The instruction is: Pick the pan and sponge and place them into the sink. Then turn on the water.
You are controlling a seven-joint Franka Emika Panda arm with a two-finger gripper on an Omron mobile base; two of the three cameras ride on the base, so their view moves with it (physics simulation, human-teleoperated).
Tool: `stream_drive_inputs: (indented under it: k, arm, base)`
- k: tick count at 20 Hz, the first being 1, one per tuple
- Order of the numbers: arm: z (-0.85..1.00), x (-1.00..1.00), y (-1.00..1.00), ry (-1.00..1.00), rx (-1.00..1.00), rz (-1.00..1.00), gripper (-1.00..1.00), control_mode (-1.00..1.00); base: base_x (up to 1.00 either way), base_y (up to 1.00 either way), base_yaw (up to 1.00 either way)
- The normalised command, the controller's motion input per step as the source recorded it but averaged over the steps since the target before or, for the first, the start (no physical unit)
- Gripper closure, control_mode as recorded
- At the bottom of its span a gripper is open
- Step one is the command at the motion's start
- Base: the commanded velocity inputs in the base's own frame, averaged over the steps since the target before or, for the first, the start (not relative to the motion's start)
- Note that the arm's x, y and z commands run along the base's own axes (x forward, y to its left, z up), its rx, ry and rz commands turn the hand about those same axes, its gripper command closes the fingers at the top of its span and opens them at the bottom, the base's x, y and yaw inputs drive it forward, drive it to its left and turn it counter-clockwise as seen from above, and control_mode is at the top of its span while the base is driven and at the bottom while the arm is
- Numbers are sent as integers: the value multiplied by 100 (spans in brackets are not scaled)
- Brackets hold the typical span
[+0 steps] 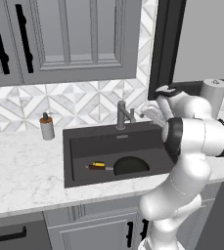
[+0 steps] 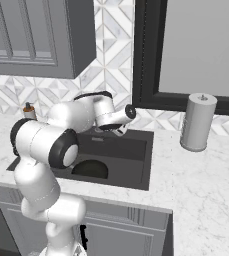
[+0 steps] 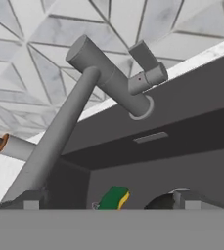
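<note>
In the left base view, a soap dispenser (image 1: 47, 127) stands upright on the marble counter (image 1: 20, 171) at the far left, against the tiled backsplash (image 1: 79, 100) and well apart from the sink (image 1: 77, 146). The sink is a dark rectangular basin set into the counter. Inside it, the pan (image 1: 131, 166) lies on the basin floor toward the front middle, its handle (image 1: 98, 166) pointing left. The faucet (image 1: 123, 115) rises from the rear edge of the sink; no stream is visible below its spout. The gripper (image 1: 151, 114) hovers just right of the faucet, near the rear rim, with nothing between its fingers.

In the right base view, the dispenser (image 2: 29, 110) is partly hidden behind the arm at the left. The pan (image 2: 90, 170) shows as a dark dome in the sink (image 2: 136, 160), and the hand (image 2: 117, 120) hangs above the rear of the basin. A paper towel roll (image 2: 198, 122) stands upright on the counter to the right, well apart from the sink.

In the hand view, the dispenser (image 3: 13, 147) appears at the left edge, then the faucet (image 3: 91, 80) with its lever (image 3: 144, 56) close ahead. Below, the sponge (image 3: 112, 198) lies in the sink beside the pan (image 3: 165, 200); whether they touch cannot be determined. The finger tips (image 3: 31, 200) stand spread wide apart, holding nothing
</note>
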Motion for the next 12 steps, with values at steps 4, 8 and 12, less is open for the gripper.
stream_drive_inputs:
  k: [4, 8, 12]
  arm:
    - [-19, 30, 0, 0, 0, 0, -100, -100]
    - [-9, 25, 0, 0, 0, 0, -100, -100]
    - [-12, 27, 0, 0, 0, 0, -100, -100]
  base:
    - [0, 0, 0]
    - [0, 0, 0]
    - [0, 0, 0]
